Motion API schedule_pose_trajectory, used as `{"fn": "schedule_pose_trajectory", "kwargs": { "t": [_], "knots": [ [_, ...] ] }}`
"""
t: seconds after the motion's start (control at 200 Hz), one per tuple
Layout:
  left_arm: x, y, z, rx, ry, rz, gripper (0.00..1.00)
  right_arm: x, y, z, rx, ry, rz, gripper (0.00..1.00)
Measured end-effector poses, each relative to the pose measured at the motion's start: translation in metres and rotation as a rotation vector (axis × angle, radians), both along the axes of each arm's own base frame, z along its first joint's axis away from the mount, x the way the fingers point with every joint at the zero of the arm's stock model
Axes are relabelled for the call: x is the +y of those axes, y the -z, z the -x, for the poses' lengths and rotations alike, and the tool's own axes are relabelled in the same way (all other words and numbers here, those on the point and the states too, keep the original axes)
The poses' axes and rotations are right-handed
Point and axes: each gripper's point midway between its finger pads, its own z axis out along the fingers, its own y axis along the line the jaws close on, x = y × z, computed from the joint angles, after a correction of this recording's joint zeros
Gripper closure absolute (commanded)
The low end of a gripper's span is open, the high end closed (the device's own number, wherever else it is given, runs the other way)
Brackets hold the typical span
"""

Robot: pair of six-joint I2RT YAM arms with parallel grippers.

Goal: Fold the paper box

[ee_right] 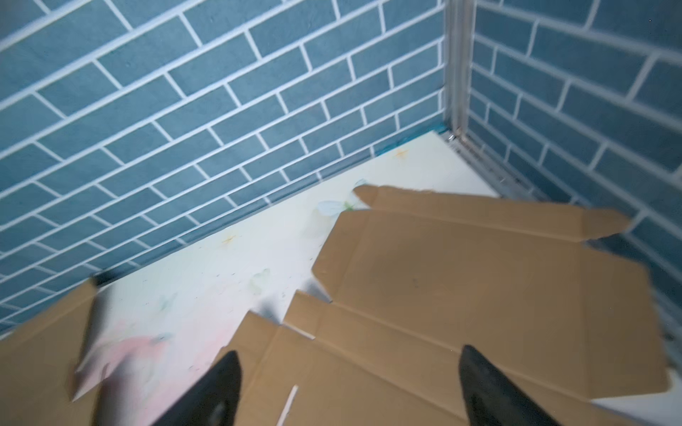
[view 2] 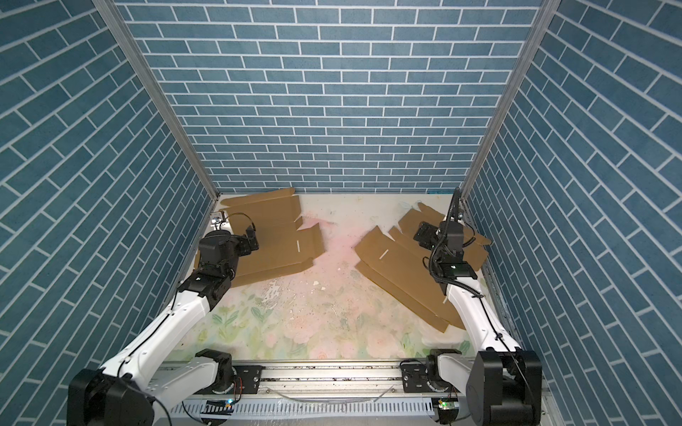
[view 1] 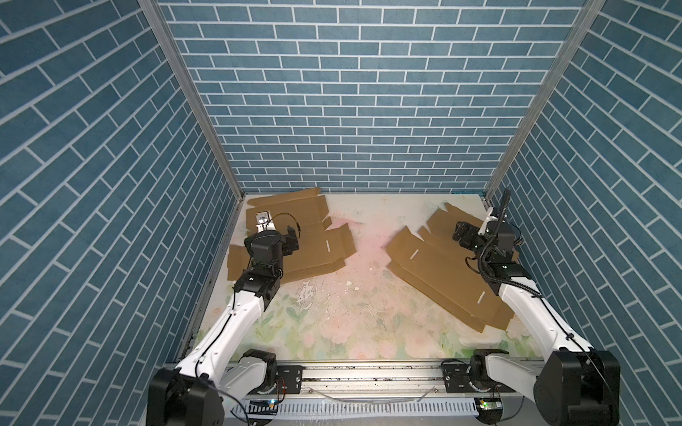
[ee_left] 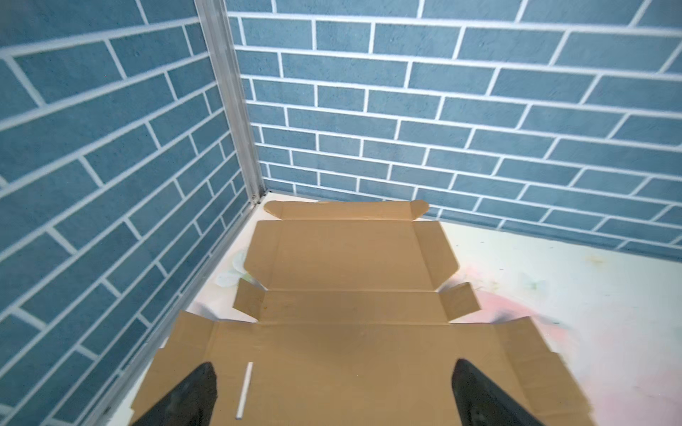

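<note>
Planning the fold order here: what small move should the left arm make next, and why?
Probably lower the open left pincer onto the flat brown cardboard box blank beneath it and grip a side flap: every panel lies unfolded, and the pincer holds nothing.

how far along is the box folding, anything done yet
Done: nothing. The left box blank and the right box blank both lie spread out, with no panel folded into a wall. In hand: the left end effector and the right end effector are each open over a blank, gripping nothing. Left: all the folding.
</note>
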Motion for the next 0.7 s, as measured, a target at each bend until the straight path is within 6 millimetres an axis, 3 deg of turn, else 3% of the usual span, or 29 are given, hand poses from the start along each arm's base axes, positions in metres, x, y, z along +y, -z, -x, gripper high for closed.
{"fn": "schedule_pose_trajectory", "kwargs": {
  "t": [0.1, 0.205, 0.42, 0.7],
  "knots": [
    [-0.009, 0.008, 0.003, 0.047, 0.064, 0.080, 0.14, 0.032, 0.032, 0.009, 0.123, -0.047, -0.154, 0.25],
    [-0.025, 0.031, 0.002, 0.148, 0.127, 0.139, 0.19, 0.086, 0.058, 0.024, 0.248, -0.130, -0.245, 0.27],
    [-0.037, 0.074, 0.005, 0.304, 0.150, 0.199, 0.20, 0.179, 0.103, 0.059, 0.448, -0.255, -0.258, 0.31],
    [-0.035, 0.117, 0.000, 0.444, 0.102, 0.200, 0.20, 0.272, 0.132, 0.072, 0.548, -0.313, -0.296, 0.34]
  ]
}}
